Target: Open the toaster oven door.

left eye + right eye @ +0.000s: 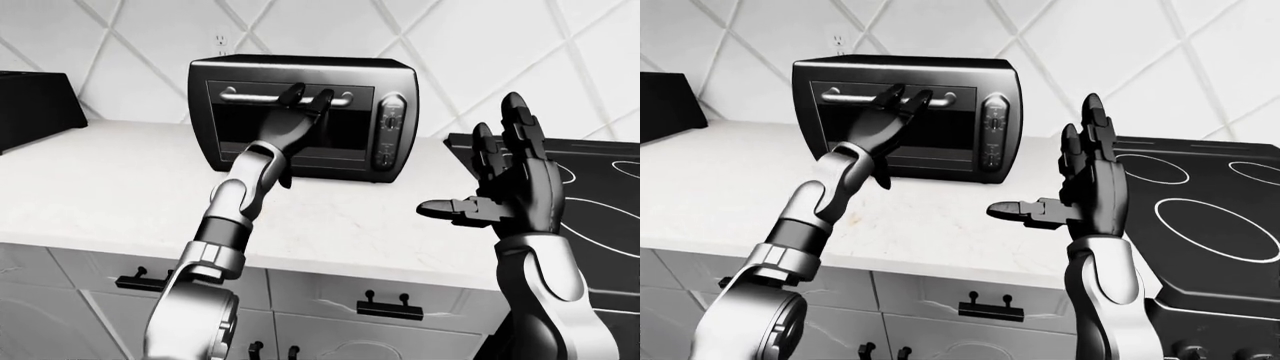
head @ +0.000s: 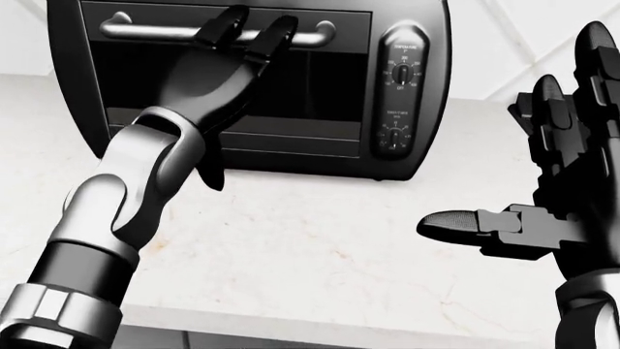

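Note:
A black toaster oven [image 1: 300,69] stands on the white counter [image 1: 110,180] against the tiled wall. Its glass door [image 2: 320,80] is closed, with a silver bar handle [image 2: 145,30] across the top. My left hand [image 1: 308,94] reaches up to the door. Its fingers [image 2: 224,23] are extended and lie over the middle of the handle, not curled round it, and the thumb hangs below. My right hand [image 1: 483,166] is open and empty. It is raised upright to the right of the oven, with the thumb pointing left.
Two dials [image 2: 399,94] sit on the oven's right panel. A black cooktop [image 1: 1200,210] lies at the right of the counter. A black appliance [image 1: 35,105] stands at the far left. Drawers with dark pulls [image 1: 388,309] run below the counter edge.

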